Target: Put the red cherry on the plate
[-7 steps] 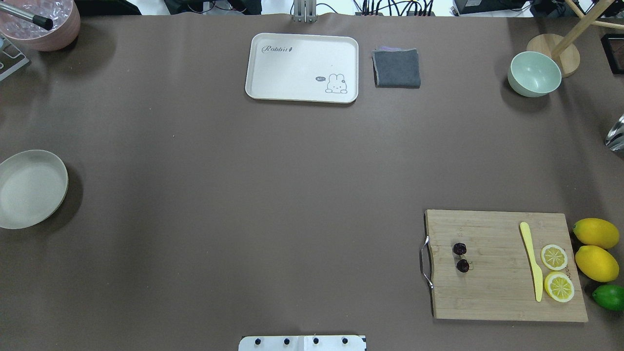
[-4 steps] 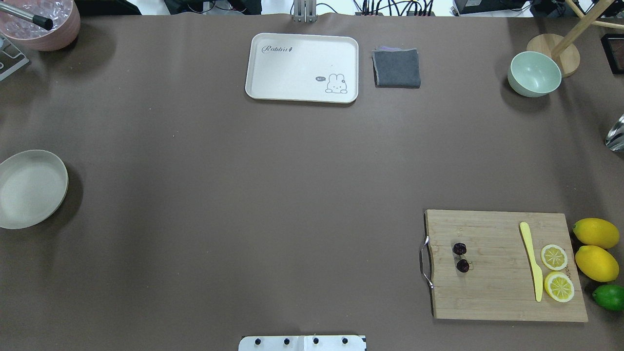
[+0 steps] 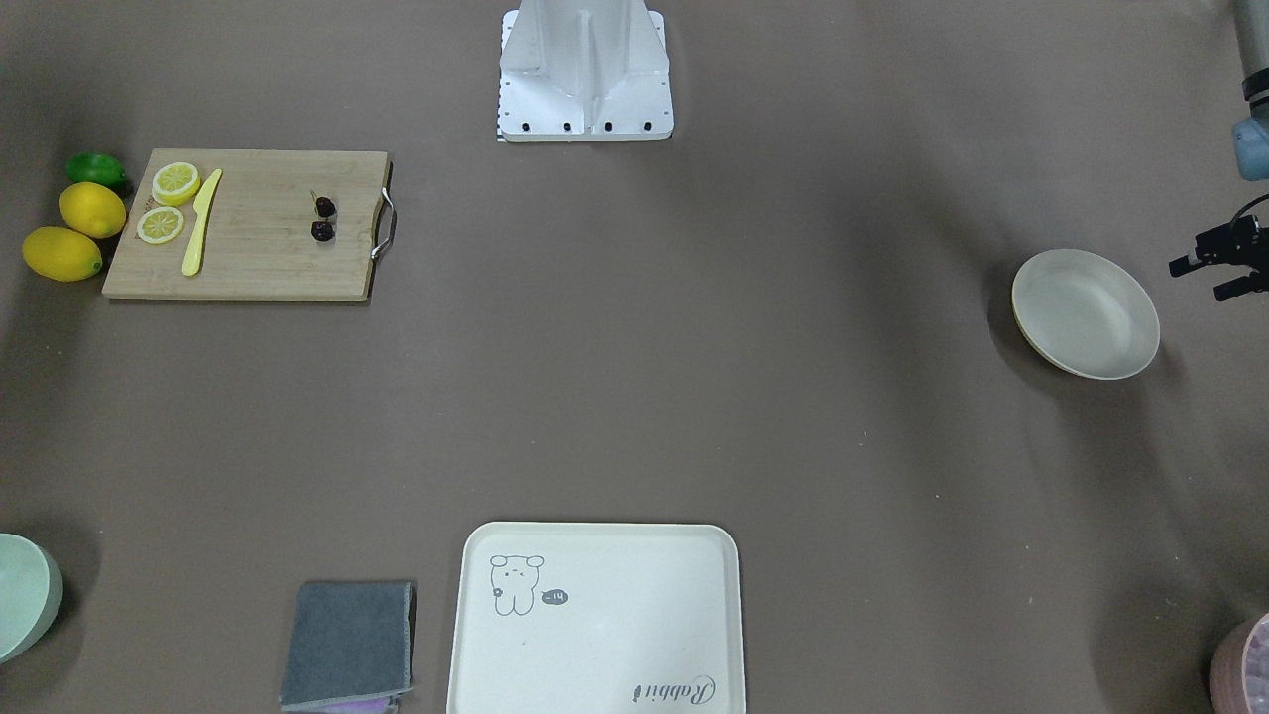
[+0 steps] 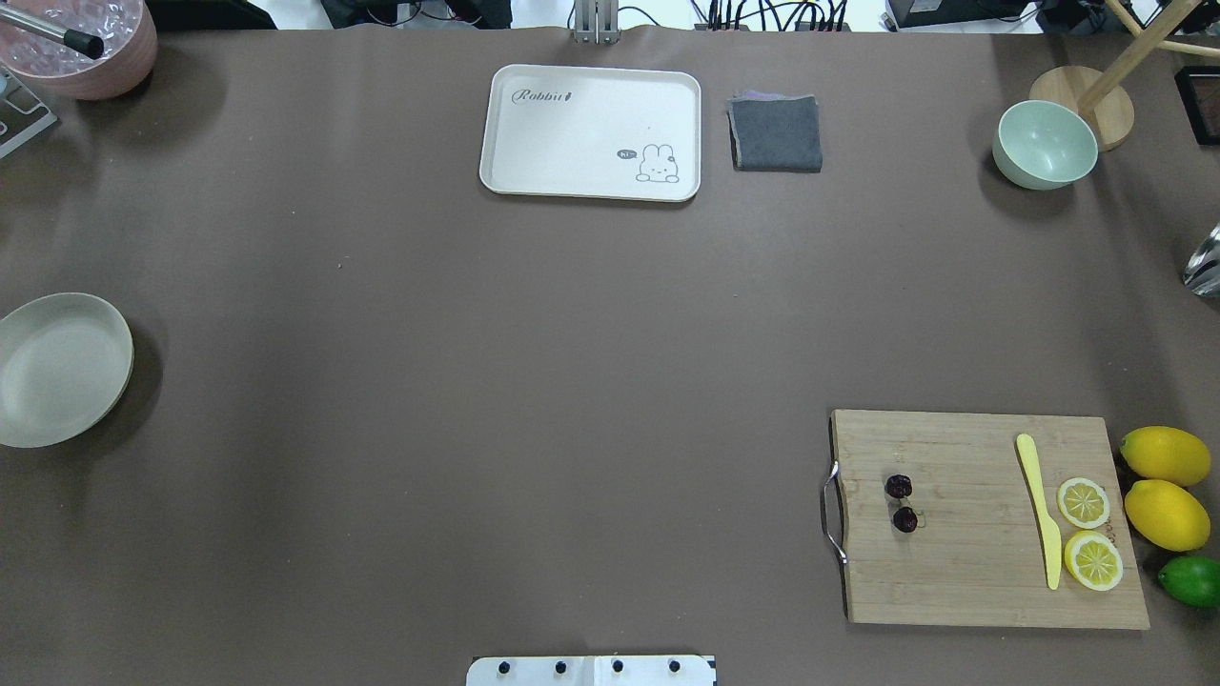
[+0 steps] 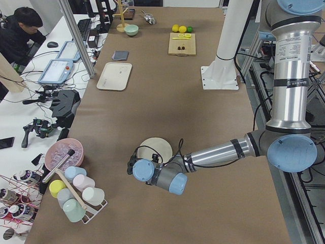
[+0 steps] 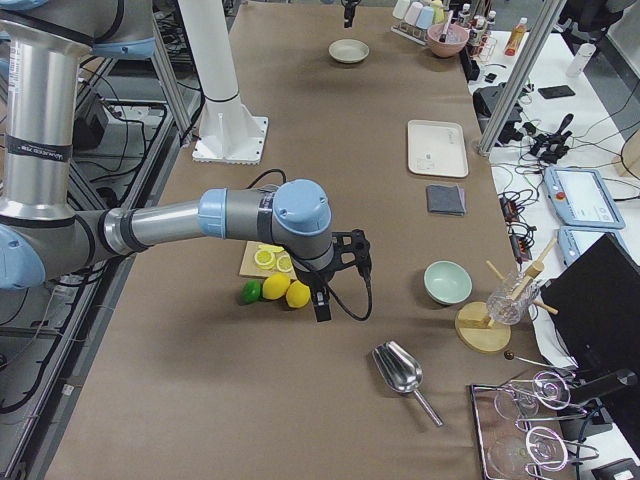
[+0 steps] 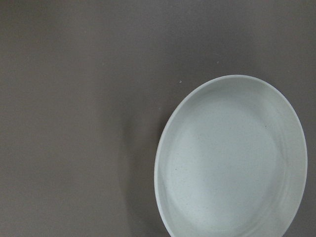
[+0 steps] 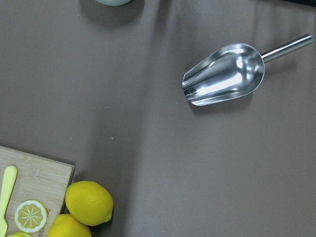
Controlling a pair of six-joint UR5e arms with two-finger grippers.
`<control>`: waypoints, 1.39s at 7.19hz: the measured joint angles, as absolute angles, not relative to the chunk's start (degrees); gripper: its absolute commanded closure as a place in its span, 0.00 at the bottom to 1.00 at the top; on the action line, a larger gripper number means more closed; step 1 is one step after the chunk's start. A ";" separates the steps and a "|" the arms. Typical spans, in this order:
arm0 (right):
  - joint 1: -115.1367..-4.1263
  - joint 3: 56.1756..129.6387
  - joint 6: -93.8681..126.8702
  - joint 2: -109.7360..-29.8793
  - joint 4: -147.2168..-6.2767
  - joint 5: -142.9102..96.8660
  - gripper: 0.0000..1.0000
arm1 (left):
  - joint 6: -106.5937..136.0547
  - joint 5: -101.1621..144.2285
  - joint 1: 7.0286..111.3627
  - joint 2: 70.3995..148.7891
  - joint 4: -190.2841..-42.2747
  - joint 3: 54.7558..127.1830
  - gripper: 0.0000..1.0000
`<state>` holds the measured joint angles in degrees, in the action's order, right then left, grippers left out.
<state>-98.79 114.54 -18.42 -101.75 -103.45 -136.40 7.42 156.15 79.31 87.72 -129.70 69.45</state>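
Note:
The red cherry [image 4: 901, 502] is a dark pair lying on the left part of a wooden cutting board [image 4: 953, 581]; the pair also shows in the front view [image 3: 322, 218]. The cream plate [image 4: 59, 370] sits at the table's far left edge, with nothing on it, and fills the lower right of the left wrist view [image 7: 232, 158]. My left gripper [image 5: 133, 164] hovers beside the plate [image 5: 155, 149]; it is open. My right gripper [image 6: 321, 300] hangs past the lemons, off the board's outer end, and it is open too.
On the board lie a yellow knife [image 4: 1039, 510] and two lemon slices [image 4: 1087, 529]. Two lemons [image 4: 1165, 486] and a lime [image 4: 1191, 579] lie beside it. A rabbit tray [image 4: 591, 133], a grey cloth [image 4: 776, 133], a green bowl [image 4: 1046, 143] and a metal scoop [image 8: 224, 74] are farther off.

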 measured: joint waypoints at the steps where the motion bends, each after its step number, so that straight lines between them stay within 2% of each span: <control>1: -98.80 114.55 -18.45 -101.76 -103.45 -136.40 0.00 | 8.19 155.90 78.92 87.92 -130.23 69.35 0.04; 7: -98.79 114.52 -18.46 -102.09 -103.39 -136.32 0.00 | 12.59 151.45 75.61 91.12 -133.56 67.67 0.09; 10: -98.86 114.60 -18.52 -102.13 -103.36 -136.32 0.00 | 13.23 148.37 74.36 91.66 -135.37 67.39 0.20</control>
